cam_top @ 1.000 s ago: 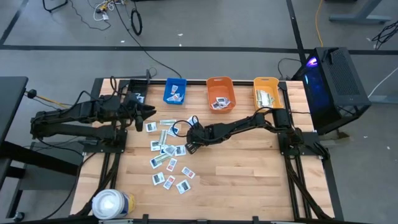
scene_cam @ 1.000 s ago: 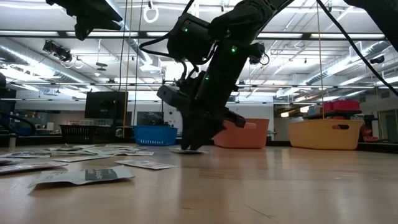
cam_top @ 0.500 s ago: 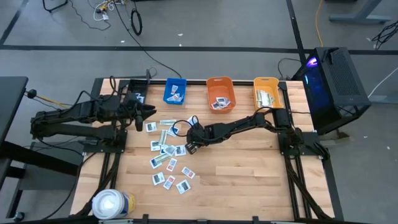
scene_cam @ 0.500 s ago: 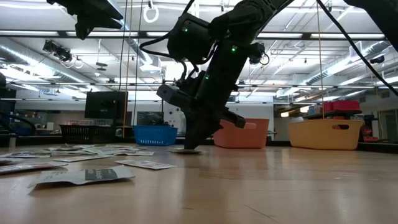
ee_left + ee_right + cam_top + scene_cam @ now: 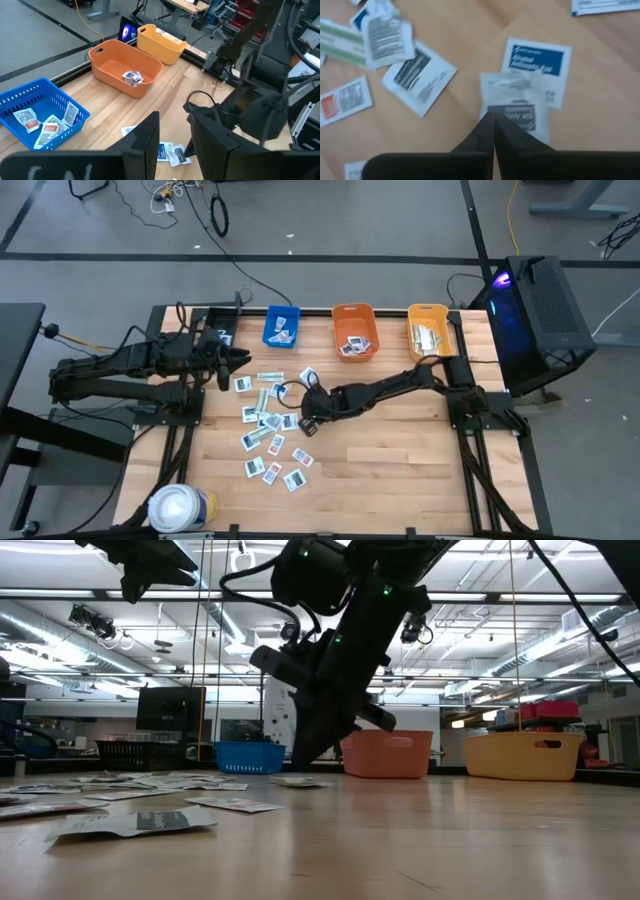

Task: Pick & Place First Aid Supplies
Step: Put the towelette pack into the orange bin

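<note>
The first aid supplies (image 5: 268,428), small flat white packets with blue or red print, lie scattered on the wooden table's left half. My right gripper (image 5: 304,421) hangs shut just above the right edge of the scatter, fingers slanting down. In the right wrist view its tips (image 5: 493,118) meet over a grey-printed packet (image 5: 516,102) that lies across a blue-printed one (image 5: 540,60). In the low view a packet (image 5: 300,781) lies flat on the table below the raised fingers. My left gripper (image 5: 175,142) waits open and high at the table's left (image 5: 238,360).
At the far edge stand a blue bin (image 5: 282,325), an orange bin (image 5: 354,330) and a yellow bin (image 5: 428,326), each with a few packets inside. A large tub with a white lid (image 5: 180,508) stands at the near left corner. The table's right half is bare wood.
My right gripper has risen off the table and drifted slightly toward the near edge. The packet beneath it has stayed flat on the wood.
</note>
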